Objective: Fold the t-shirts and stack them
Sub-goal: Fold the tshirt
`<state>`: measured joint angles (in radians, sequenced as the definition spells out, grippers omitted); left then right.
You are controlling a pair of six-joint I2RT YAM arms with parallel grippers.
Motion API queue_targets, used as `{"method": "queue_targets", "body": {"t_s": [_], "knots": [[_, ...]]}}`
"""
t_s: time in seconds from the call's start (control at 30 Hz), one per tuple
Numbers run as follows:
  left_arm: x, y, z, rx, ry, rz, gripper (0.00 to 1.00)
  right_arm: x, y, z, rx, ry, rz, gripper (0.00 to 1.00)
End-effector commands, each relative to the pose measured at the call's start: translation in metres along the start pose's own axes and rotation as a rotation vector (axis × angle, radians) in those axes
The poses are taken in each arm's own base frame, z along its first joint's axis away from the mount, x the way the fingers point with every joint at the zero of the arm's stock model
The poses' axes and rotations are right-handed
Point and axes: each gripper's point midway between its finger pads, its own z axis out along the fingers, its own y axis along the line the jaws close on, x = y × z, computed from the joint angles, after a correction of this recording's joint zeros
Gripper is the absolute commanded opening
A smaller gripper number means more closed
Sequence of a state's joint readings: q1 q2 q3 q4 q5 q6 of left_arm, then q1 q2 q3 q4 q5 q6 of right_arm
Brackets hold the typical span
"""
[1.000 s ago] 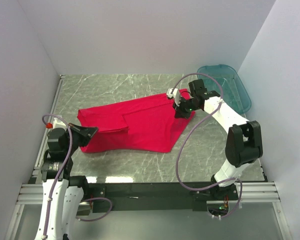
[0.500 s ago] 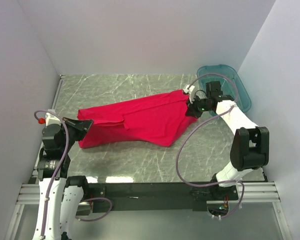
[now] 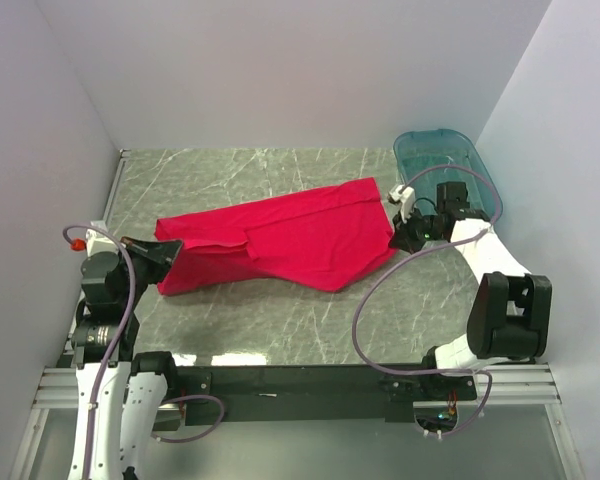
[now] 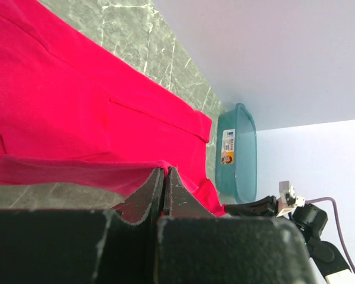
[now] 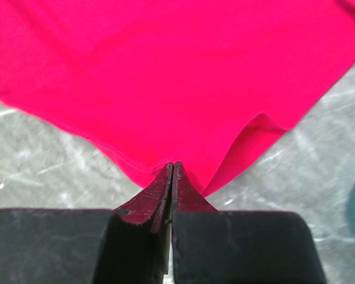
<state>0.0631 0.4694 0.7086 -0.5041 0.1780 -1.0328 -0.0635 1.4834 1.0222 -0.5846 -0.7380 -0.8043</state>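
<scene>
One bright red t-shirt (image 3: 280, 235) lies stretched across the marble table between my two grippers, partly folded with a flap over its left middle. My left gripper (image 3: 170, 250) is shut on the shirt's left edge; in the left wrist view the jaws (image 4: 165, 171) pinch a ridge of red cloth (image 4: 77, 106). At the shirt's right corner my right gripper (image 3: 398, 232) is also shut on it. The right wrist view shows its jaws (image 5: 173, 165) closed on the hem, with the cloth (image 5: 165, 71) spreading away from them.
A teal translucent basin (image 3: 450, 165) stands at the back right, just beyond the right gripper, and shows in the left wrist view (image 4: 236, 154). White walls close the table on the left, back and right. A metal rail (image 3: 280, 385) runs along the near edge.
The right gripper has travelled right toward the basin, drawing the shirt's corner with it. The left gripper has pulled back slightly to the left. The shirt now lies longer and flatter.
</scene>
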Motion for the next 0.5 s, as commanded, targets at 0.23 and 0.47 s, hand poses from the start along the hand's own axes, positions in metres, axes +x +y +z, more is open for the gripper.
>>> {"method": "queue_targets", "body": {"t_s": [0.23, 0.47], "knots": [[0.011, 0.008, -0.009, 0.011, 0.017, 0.012, 0.01, 0.03, 0.005, -0.029, 0.004, 0.017, -0.046, 0.0], [0.032, 0.021, -0.012, 0.017, 0.093, 0.009, 0.01, 0.052, 0.007, -0.024, -0.046, 0.063, -0.019, 0.0]]}}
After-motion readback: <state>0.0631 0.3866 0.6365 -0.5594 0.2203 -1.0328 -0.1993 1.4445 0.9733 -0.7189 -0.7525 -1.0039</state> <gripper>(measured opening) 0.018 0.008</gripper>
